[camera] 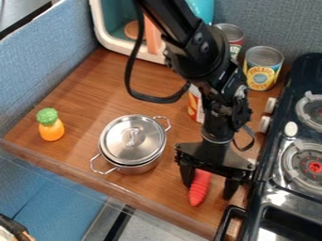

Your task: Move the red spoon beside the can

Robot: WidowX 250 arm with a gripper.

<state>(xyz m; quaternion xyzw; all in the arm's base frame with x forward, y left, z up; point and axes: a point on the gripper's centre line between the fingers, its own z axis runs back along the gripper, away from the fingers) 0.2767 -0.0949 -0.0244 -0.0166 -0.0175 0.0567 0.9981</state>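
The black gripper (209,191) hangs low over the counter's front right part, its two fingers wide apart. Between them, closer to the left finger, lies a red ribbed object (199,188), seemingly the spoon; its upper end is hidden under the gripper. A can with a yellow and blue label (261,75) stands at the back right. Behind it to the left is another can (231,35), partly covered by the arm. A red and white item (196,104), perhaps also a can, is partly hidden behind the arm.
A lidded metal pot (133,141) stands left of the gripper. An orange toy with a green top (50,126) is at the far left. The black stove (286,188) borders the counter's right side, and a white-framed box (104,33) stands at the back.
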